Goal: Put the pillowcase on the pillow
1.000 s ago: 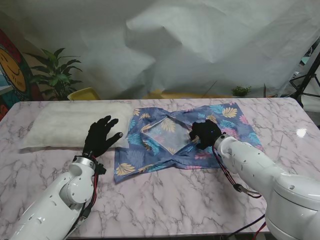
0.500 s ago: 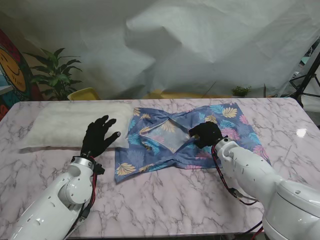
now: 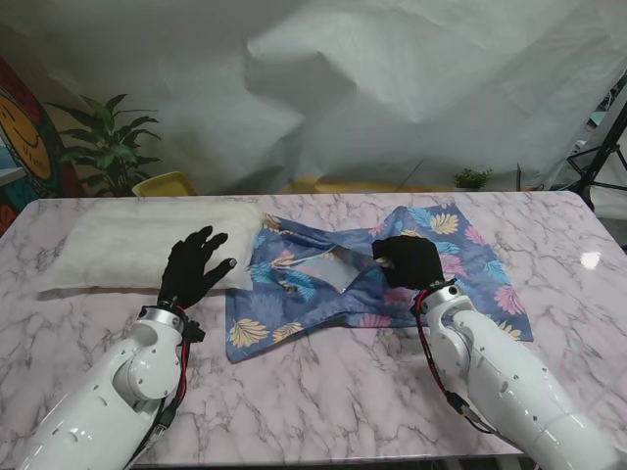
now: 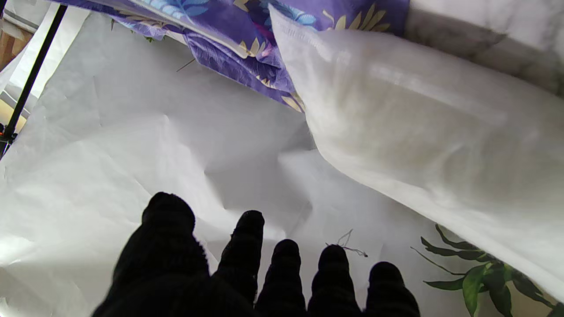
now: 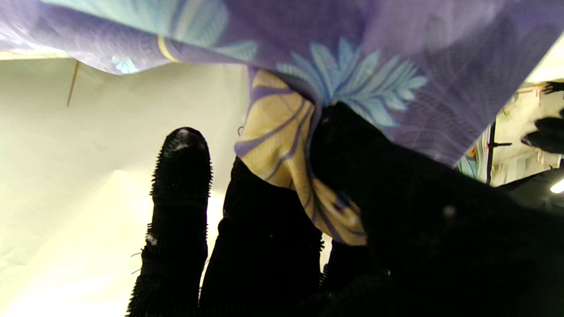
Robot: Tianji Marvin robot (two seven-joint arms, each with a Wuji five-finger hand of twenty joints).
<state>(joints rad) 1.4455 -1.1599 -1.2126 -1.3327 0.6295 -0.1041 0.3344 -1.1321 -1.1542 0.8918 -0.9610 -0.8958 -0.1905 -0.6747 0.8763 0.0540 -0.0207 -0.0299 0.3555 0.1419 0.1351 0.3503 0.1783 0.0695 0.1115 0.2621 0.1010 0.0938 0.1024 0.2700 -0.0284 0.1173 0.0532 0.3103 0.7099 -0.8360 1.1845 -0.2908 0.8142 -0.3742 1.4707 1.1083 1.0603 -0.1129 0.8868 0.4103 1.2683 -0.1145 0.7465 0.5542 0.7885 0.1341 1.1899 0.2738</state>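
While both white arms are reaching in from the near edge of the marble table [image 3: 323,392], the right hand [image 3: 407,260] is pinching a fold of the pillowcase [image 3: 460,257] between thumb and fingers; the right wrist view is showing purple-blue cloth with a yellow leaf print bunched in that grip. The pillowcase is lying crumpled across the middle of the table, its long axis running left to right, and a pale lining is showing where the cloth is gaping near its centre, which looks like the opening. The left hand [image 3: 194,266] is hovering with its fingers [image 4: 249,246] spread apart, holding nothing, just at the near right corner of the pillow [image 3: 147,240].

The pillow is lying flat toward the far left corner of the table, long axis also left to right, its right end touching or overlapping the pillowcase's left edge. So the pillow is sitting directly left of the opening, and the left hand is the nearer one to push it in.

Nothing is standing between pillow and pillowcase. Beyond the far edge, a potted plant [image 3: 108,147] and a white backdrop sheet [image 3: 392,88] are filling the background.
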